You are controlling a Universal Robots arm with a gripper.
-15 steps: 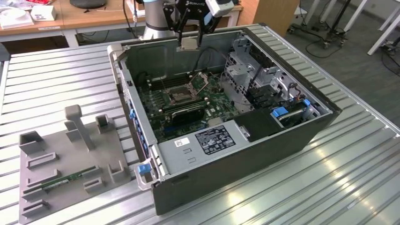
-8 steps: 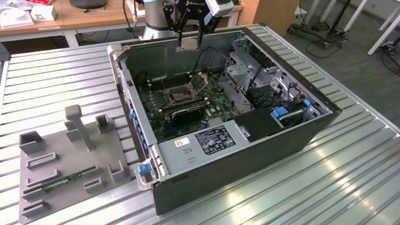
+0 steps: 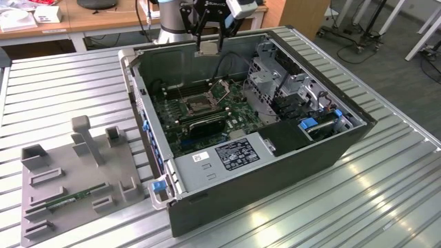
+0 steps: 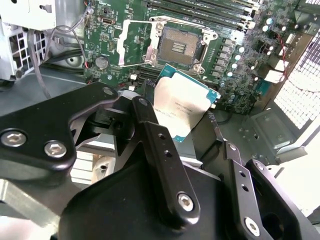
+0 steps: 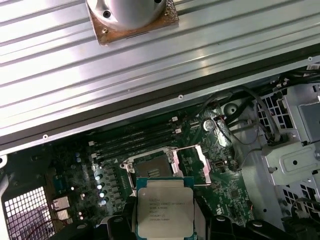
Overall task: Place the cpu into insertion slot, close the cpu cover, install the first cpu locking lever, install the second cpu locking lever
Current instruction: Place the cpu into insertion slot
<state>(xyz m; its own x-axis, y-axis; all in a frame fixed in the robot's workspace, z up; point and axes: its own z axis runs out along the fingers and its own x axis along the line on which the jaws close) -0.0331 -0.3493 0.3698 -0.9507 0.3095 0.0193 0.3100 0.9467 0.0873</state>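
Gripping one cpu (image 4: pixel 182 107) by two opposite edges: the two black fingers (image 4: pixel 156 142) are clenched on it, one per side. Its silvery-tan face is plain in both wrist views (green rim showing round the metal lid). In the exterior view the chip hangs under the fingers in the air over the open case, near its far wall, clear of everything inside.

Count at the green board (image 4: pixel 240 75):
- One insertion slot (image 4: pixel 179 47), square and black, its dark centre bare with the contacts showing. The cpu is apart from it, not seated; in the first wrist view the slot sits just beyond the chip's edge.
- One cpu cover (image 4: pixel 124 42), the thin silver window frame, swung open and standing up on one side of the slot (board seen through its window).
- One round coin cell (image 4: pixel 101 61), near the cover.
- A bank of long black memory slots (image 5: pixel 135 140) along another side of the slot; I cannot count them surely.

Outward:
- One dark computer case (image 3: pixel 241 201), side off, lies on the slatted metal surface (image 3: pixel 358 206).
- To the exterior view's left, just beside the case, one grey fixture plate (image 3: pixel 69 175) with upright posts carries one green memory stick (image 3: pixel 69 200).
- One arm (image 3: pixel 172 20) stands at the far edge.
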